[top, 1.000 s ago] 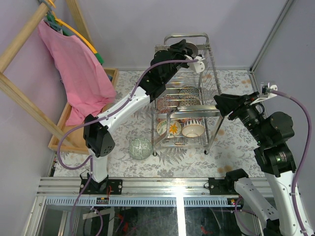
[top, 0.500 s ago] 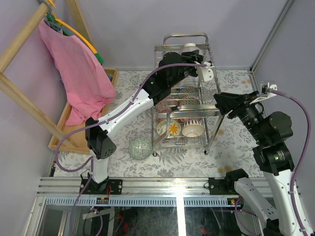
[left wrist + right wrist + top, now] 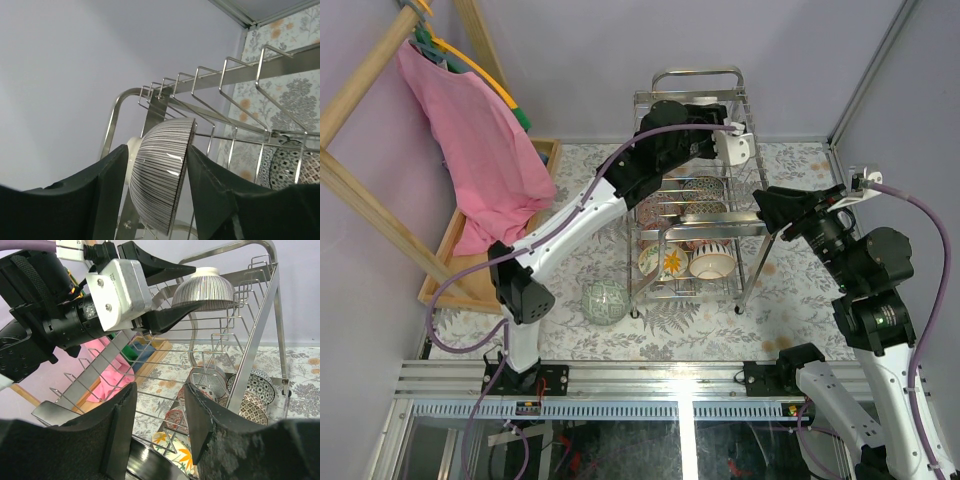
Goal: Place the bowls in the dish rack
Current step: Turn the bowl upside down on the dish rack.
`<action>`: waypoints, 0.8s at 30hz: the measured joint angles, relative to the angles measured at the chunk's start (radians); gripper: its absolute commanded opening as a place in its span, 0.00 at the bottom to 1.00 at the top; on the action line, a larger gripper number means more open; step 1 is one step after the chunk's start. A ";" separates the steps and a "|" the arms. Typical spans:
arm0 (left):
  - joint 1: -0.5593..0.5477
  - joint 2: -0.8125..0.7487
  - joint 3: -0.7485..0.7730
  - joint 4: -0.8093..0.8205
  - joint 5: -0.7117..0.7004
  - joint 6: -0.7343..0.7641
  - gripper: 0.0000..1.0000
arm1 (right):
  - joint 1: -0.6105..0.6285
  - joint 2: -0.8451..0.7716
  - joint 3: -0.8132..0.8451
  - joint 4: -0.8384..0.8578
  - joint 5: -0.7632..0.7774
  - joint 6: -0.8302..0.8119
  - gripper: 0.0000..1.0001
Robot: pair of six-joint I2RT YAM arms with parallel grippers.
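At the far end of the dish rack's (image 3: pixel 696 72) upper tier, the striped bowl (image 3: pixel 162 170) sits upside down on the wires. My left pincer (image 3: pixel 156 150) straddles it, one finger on the foot side and one against the rim side. Both fingers sit so close to the ceramic that I cannot tell whether they are clamping it or have let go.

That closeness is my main worry. If I back the arm out while a finger is touching the rim, I judge it could drag the bowl along, tip it over or set it sliding along the wires. A bowl that slips off the top tier would land on the bowls in the lower tier (image 3: pixel 712 264) or go off the back of the rack, and ceramic would chip. From the wrist view I also cannot confirm that the bowl is fully seated on the wires. The fingers reach in among the upright wires, so a slanted retreat might hook one and jolt the whole rack.

My right pincer (image 3: pixel 160 385) hangs gaping and empty beside the rack's right side, close to the left arm's path. One patterned bowl (image 3: pixel 606 302) waits on the counter (image 3: pixel 800 300).
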 measured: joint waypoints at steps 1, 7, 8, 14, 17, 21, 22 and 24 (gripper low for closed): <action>0.000 -0.005 0.000 -0.018 0.005 -0.003 0.52 | 0.000 0.000 -0.001 0.002 0.000 0.000 0.51; 0.000 -0.093 -0.076 -0.033 0.024 -0.032 0.61 | 0.000 0.000 -0.009 0.018 0.000 0.006 0.52; 0.000 -0.106 -0.077 -0.035 0.025 -0.037 0.62 | 0.000 0.000 -0.010 0.019 0.000 0.007 0.52; 0.000 -0.155 -0.031 -0.090 0.054 -0.095 0.68 | -0.001 0.001 -0.018 0.035 -0.008 0.022 0.53; 0.000 -0.149 0.032 -0.139 0.061 -0.134 0.69 | -0.001 0.002 -0.018 0.037 -0.018 0.029 0.54; 0.000 -0.149 0.047 -0.170 0.044 -0.182 0.71 | -0.001 0.006 -0.011 0.029 -0.027 0.040 0.58; 0.000 -0.149 0.047 -0.176 0.036 -0.193 0.74 | -0.001 0.008 -0.006 0.021 -0.030 0.041 0.59; 0.004 -0.153 0.039 -0.177 0.008 -0.230 0.83 | -0.001 0.015 0.014 -0.003 -0.036 0.043 0.62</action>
